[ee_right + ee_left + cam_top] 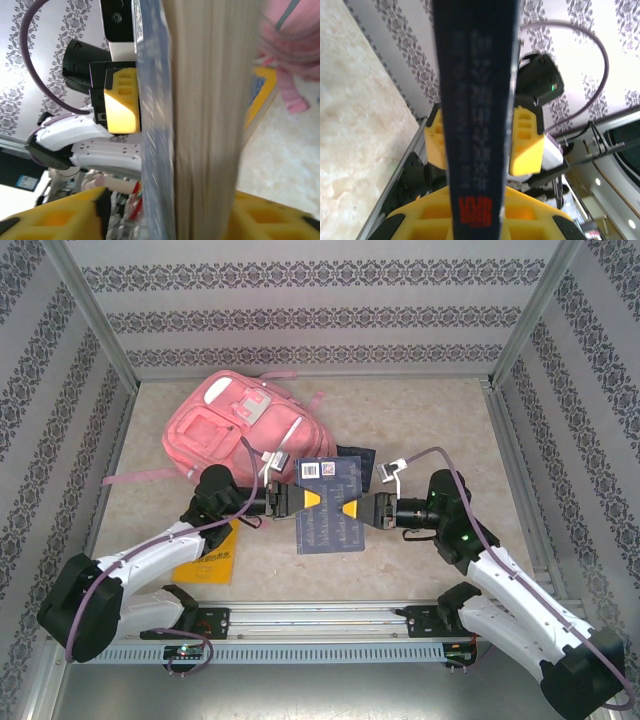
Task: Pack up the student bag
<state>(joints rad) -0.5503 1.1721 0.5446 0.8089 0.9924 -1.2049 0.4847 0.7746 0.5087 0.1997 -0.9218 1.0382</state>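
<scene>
The student bag (225, 425), pink with pale trim, lies at the back left of the table and shows at the top right of the right wrist view (292, 40). A dark blue book (330, 510) hangs in the air between the two arms. My left gripper (312, 500) is shut on its spine side, where the spine (475, 100) runs up between the yellow fingers. My right gripper (352, 509) stands round the opposite page edge (205, 125), open, with a gap between its left finger (60, 220) and the cover.
A yellow book (208, 560) lies flat on the table under the left arm. Another dark book (356, 454) lies beside the bag, behind the held one. Metal frame rails and patterned walls close in the table on three sides.
</scene>
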